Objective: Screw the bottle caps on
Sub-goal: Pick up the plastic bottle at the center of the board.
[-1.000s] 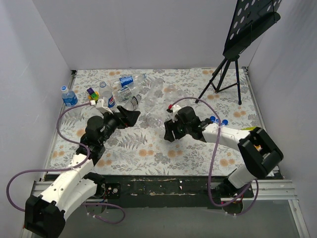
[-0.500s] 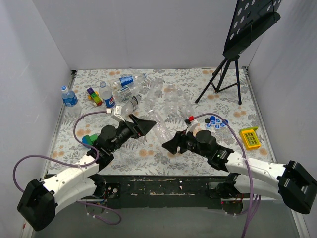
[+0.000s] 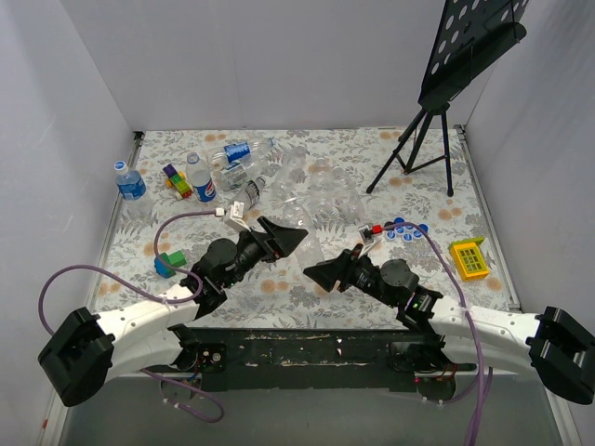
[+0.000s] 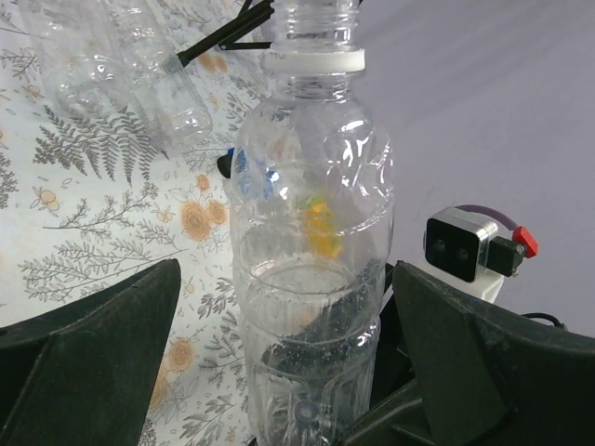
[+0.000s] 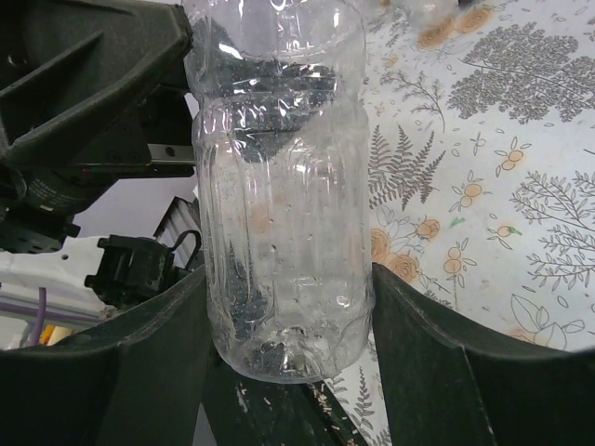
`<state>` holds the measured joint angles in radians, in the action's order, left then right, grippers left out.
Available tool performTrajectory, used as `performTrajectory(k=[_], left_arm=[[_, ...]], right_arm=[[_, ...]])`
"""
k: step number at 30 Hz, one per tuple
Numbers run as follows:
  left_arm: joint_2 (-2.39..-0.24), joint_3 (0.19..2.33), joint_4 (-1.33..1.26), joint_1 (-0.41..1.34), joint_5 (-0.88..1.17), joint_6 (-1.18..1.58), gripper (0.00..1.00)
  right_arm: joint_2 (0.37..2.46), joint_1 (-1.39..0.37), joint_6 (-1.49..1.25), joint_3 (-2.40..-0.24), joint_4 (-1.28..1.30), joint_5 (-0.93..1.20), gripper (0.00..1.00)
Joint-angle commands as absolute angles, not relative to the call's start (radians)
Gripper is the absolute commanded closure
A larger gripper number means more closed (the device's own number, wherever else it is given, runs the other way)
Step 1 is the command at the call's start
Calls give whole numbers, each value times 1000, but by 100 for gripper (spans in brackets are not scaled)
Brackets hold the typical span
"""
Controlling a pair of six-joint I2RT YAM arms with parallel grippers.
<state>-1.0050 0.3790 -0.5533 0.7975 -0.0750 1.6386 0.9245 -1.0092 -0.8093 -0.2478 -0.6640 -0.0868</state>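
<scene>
A clear, uncapped bottle (image 5: 279, 186) stands upright in my right gripper (image 5: 288, 274), which is shut on its lower body, a finger pressed against each side. In the left wrist view the same bottle (image 4: 311, 232) rises between the jaws of my left gripper (image 4: 286, 269), which is open with a gap on both sides. Its open mouth has a white neck ring. From above, the left gripper (image 3: 288, 240) and right gripper (image 3: 323, 273) face each other over the near middle of the table. Several blue bottle caps (image 3: 402, 229) lie to the right. More bottles (image 3: 279, 177) lie heaped at the back.
Two capped bottles (image 3: 130, 182) (image 3: 202, 178) stand at the back left beside small toy blocks (image 3: 174, 175). A green-and-blue toy (image 3: 167, 263) lies left, a yellow block (image 3: 468, 257) right. A black tripod stand (image 3: 420, 147) occupies the back right corner. White walls enclose the table.
Both arms have drawn back toward the near edge and closed in on each other. The right gripper has carried the bottle along, and it now stands between the left gripper's open jaws.
</scene>
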Motion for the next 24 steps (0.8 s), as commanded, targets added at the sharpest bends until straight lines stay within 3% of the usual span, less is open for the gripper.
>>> performTrajectory(k=[1, 8, 14, 18, 21, 24], left_arm=[[-1032, 423, -644, 816, -87, 1625, 3], [-1054, 414, -718, 827, -80, 1600, 16], [-1068, 416, -762, 827, -63, 1557, 41], [-1058, 437, -738, 827, -83, 1502, 56], [-1040, 475, -660, 827, -121, 1419, 60], [-1014, 523, -559, 822, -167, 1288, 60]], right_arm=[[928, -1020, -838, -230, -824, -97, 75], [942, -1022, -851, -219, -845, -87, 76], [959, -1022, -851, -216, -859, -67, 73], [945, -1022, -842, -218, -829, -78, 46], [920, -1020, -807, -238, -752, -92, 26], [888, -1020, -773, -277, -613, -116, 17]])
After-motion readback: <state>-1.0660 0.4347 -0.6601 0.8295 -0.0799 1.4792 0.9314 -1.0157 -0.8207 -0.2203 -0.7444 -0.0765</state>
